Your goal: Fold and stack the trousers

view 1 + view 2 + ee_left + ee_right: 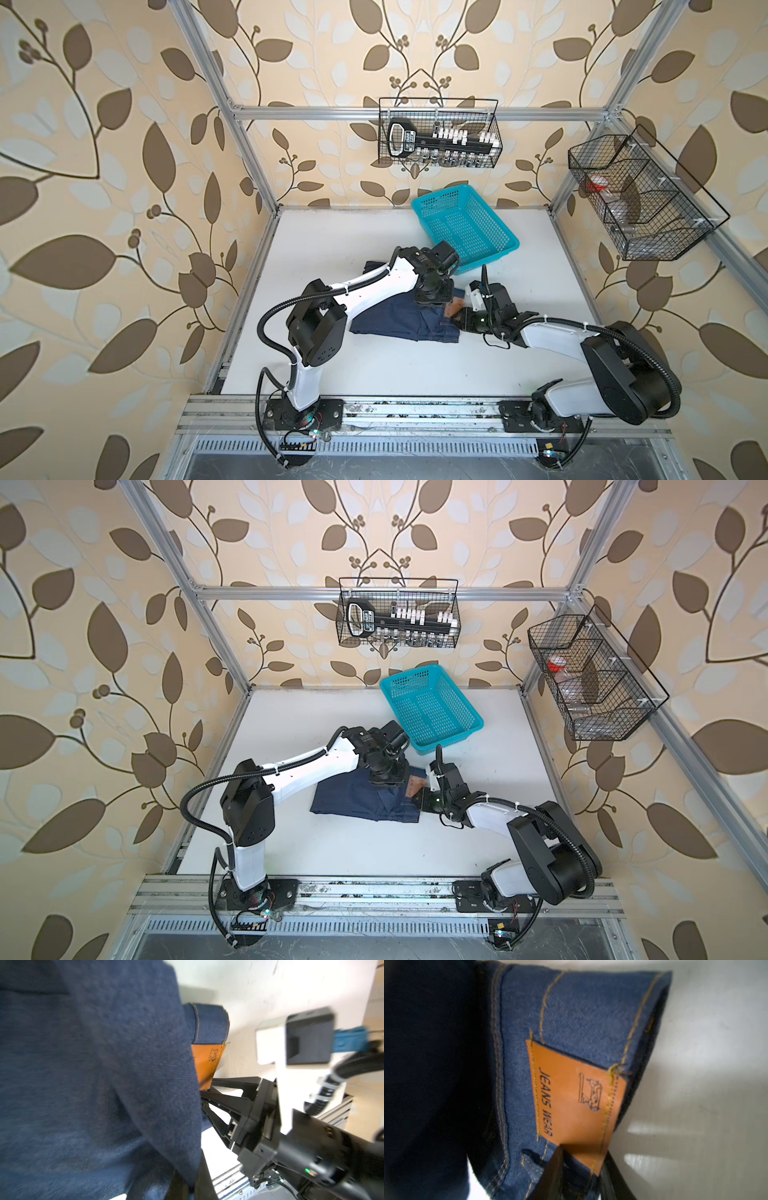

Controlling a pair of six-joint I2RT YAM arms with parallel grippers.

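1. The white bench (374,370) stands in a room with leaf wallpaper (104,166).
2. The trousers (395,322) lie folded in the middle of the bench, near a blue-green basket (465,226).
3. The left hand (433,305) is clenched on the trousers' cloth.
4. The right hand (456,318) has its fingers (552,1167) around the waistband by the orange patch (571,1095). I cannot tell if it squeezes.

I find the folded jeans (395,322) lying on the white table (374,374), just nearer me than the turquoise perforated basket (465,226). The left gripper (432,302) grips them closest to the basket. The right gripper (457,319) meets their tan patch (453,308). The left jaws are closed, the right ones part open.
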